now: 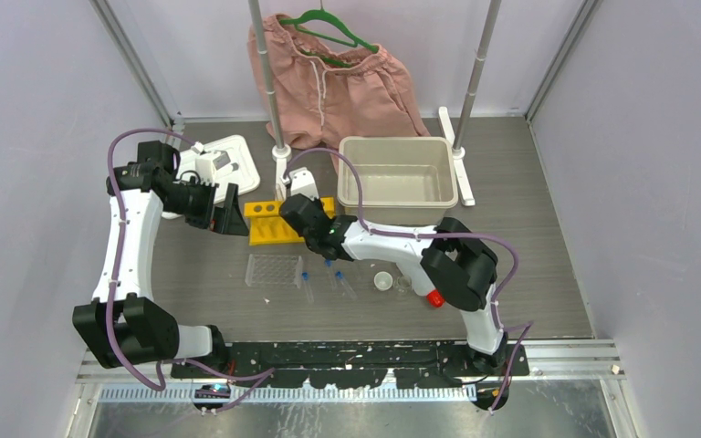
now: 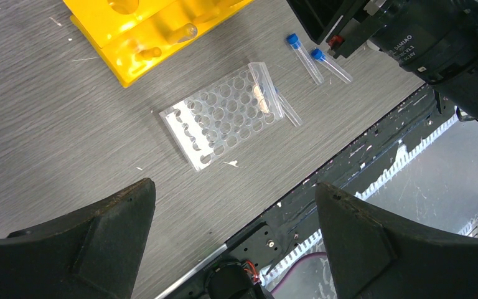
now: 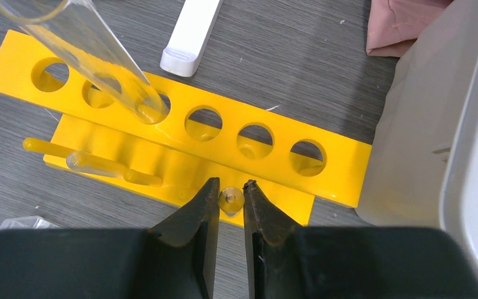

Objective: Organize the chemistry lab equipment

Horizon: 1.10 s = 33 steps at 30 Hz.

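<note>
My right gripper [image 3: 231, 198] is shut on a small clear tube [image 3: 231, 200], seen end-on between the fingertips, just above the near edge of the yellow holed tube rack [image 3: 229, 128]. Another clear tube [image 3: 103, 59] leans in the rack's third hole. From above, the right gripper [image 1: 308, 219] hangs over the rack [image 1: 269, 233]. My left gripper [image 1: 228, 217] is open and holds nothing, left of the rack. Under it lie the clear grid rack [image 2: 224, 112] and three blue-capped tubes [image 2: 304, 57]. The small white dish [image 1: 383, 281] and a tiny beaker [image 1: 403, 285] sit near the right arm, which hides part of the squeeze bottle.
A grey bin [image 1: 397, 192] stands behind the right arm, close to the rack's right end. A white lidded tray [image 1: 237, 155] is at the back left. Pink shorts [image 1: 329, 78] hang on a rail whose white feet [image 3: 190, 34] rest behind the rack.
</note>
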Motion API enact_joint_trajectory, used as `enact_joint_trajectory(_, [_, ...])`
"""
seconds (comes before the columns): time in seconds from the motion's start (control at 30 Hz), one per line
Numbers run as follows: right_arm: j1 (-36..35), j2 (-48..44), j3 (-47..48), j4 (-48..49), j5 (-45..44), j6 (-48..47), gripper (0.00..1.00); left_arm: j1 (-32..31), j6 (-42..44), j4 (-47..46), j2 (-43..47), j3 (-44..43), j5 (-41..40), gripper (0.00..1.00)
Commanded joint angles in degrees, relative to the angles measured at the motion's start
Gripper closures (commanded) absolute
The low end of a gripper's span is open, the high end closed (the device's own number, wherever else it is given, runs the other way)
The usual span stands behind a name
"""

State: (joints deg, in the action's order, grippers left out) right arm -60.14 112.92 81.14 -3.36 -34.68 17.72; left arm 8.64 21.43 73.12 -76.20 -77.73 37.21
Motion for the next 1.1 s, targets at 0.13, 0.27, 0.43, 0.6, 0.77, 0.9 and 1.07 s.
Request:
enact_joint_trajectory(0.13, [0.15,-1.17,0.03,-0.55,-1.82,2.15,0.60,0.24,0.48,0.41,1.75,-0.68,0.39,0.00])
enact_joint_trajectory(0.27, [0.50,-2.39,-0.76,-1.20,-1.49,2.59,0.57,0.24,0.46,0.63,1.89,-1.10,0.38,0.00])
enact_joint_trajectory(0.43, [0.57,-6.28,-1.29,-3.21,-2.31,2.80,0.57,0.27,0.54,1.05,2.19,-1.33,0.61,0.00])
enact_joint_trajectory(0.6, [0.44,-11.89,-3.10,-7.84,-1.73,4.91,0.57,0.25,0.76,1.82,2.24,-2.18,0.57,0.00])
enact_joint_trajectory(0.77, [-0.32,-17.18,-6.03,-14.98,0.34,8.89,0.54,0.28,0.92,2.18,2.46,-2.24,0.99,0.00])
enact_joint_trajectory(0.9, [-0.47,-20.27,-8.85,-21.88,3.19,13.83,0.54,0.28,1.31,2.92,2.83,-2.30,0.94,0.00])
enact_joint_trajectory(1.07, [-0.46,-22.13,-15.56,-24.51,4.42,17.85,0.54,0.29,1.65,3.54,3.93,-2.21,1.00,0.00])
